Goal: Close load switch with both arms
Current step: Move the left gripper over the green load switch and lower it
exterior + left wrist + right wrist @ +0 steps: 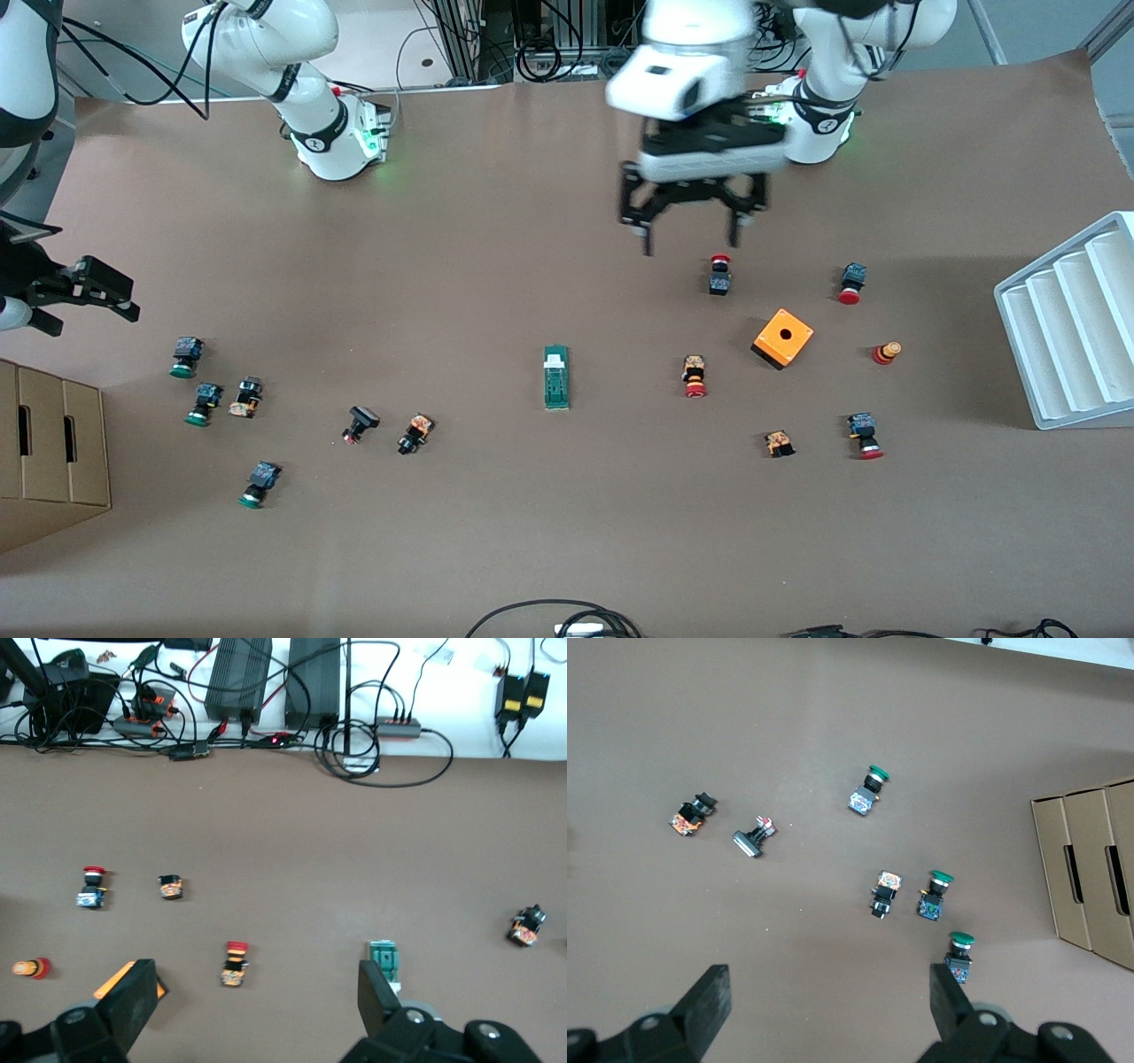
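The load switch (555,377), a narrow green block with a white tab at its end toward the robots' bases, lies flat near the middle of the table. In the left wrist view the switch (384,957) is partly hidden by one finger. My left gripper (691,235) is open and empty in the air, over bare table beside a red-capped button (720,275); it also shows in the left wrist view (257,979). My right gripper (128,299) is open and empty at the right arm's end of the table, over bare table; it also shows in the right wrist view (828,988).
An orange box with a hole (782,338) and several red-capped buttons lie toward the left arm's end. Several green-capped buttons (186,357) lie toward the right arm's end, near a cardboard box (49,443). A white stepped tray (1072,319) stands at the left arm's end.
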`<action>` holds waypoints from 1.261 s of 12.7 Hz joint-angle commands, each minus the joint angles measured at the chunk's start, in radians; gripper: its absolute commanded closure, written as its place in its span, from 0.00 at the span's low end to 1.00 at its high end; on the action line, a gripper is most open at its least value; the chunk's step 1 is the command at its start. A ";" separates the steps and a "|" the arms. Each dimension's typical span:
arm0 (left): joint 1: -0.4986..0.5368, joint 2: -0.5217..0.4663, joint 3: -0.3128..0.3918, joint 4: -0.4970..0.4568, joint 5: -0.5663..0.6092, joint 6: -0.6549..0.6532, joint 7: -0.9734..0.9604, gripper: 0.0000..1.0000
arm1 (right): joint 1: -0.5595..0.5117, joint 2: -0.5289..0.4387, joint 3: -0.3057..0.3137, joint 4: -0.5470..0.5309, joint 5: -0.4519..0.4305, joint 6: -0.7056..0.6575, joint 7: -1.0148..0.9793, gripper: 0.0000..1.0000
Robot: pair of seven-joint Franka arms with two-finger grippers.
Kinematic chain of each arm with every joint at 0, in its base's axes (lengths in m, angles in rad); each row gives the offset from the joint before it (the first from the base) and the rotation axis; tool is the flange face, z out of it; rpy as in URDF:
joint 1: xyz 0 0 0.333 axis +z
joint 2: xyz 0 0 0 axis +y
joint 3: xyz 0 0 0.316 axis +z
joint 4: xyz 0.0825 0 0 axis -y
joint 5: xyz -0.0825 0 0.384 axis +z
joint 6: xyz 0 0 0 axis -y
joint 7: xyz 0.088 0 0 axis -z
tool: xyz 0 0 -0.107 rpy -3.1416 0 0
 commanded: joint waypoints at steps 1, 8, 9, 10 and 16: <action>0.002 0.000 -0.067 -0.077 0.099 0.056 -0.160 0.00 | 0.004 0.002 -0.002 0.012 -0.023 -0.007 0.010 0.00; -0.110 0.159 -0.165 -0.137 0.475 0.062 -0.692 0.00 | 0.002 0.002 -0.004 0.012 -0.023 -0.005 0.010 0.00; -0.123 0.179 -0.165 -0.154 0.532 0.062 -0.748 0.00 | 0.002 0.002 -0.004 0.012 -0.023 -0.005 0.010 0.00; -0.141 0.209 -0.165 -0.166 0.585 0.062 -0.811 0.00 | 0.002 0.002 -0.004 0.012 -0.023 -0.005 0.010 0.00; -0.201 0.401 -0.165 -0.168 0.915 0.012 -1.069 0.00 | 0.005 0.001 -0.002 0.012 -0.020 -0.007 0.018 0.00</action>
